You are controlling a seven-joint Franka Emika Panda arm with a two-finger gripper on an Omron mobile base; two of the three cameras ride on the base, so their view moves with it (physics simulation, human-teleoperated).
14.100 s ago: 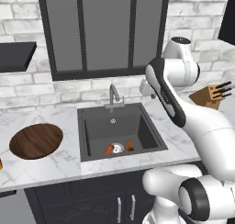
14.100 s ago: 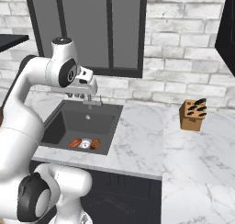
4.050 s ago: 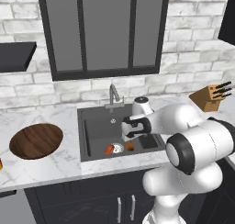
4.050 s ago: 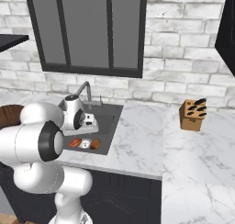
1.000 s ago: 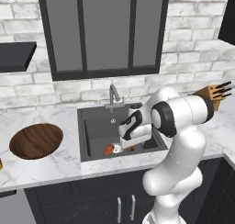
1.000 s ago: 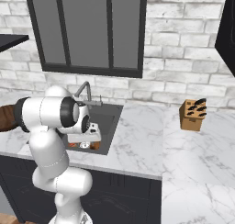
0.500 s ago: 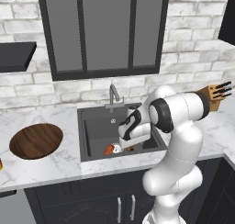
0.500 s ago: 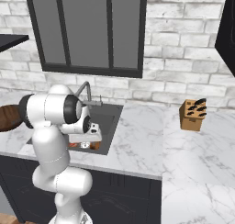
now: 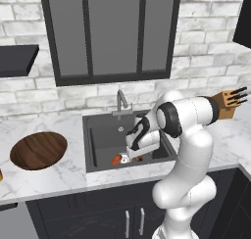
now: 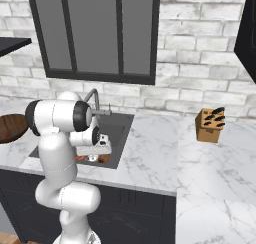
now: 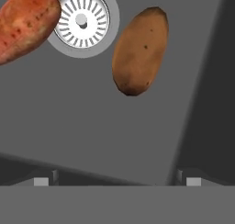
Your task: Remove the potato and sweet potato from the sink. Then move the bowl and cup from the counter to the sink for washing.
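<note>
Right now the gripper (image 11: 117, 182) hangs low inside the sink (image 9: 100, 135), fingers spread wide and empty, evidently lining up on the potato (image 11: 139, 50) beside the drain (image 11: 81, 21) and sweet potato (image 11: 25, 23).

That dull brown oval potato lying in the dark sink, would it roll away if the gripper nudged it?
Probably, somewhat. The dull brown oval potato has rounded sides and lies loose on the flat floor of the dark grey sink, so a sideways push would likely roll it. It looks solid, so it should not bend. Its smooth curved skin might slip between the fingertips.
</note>
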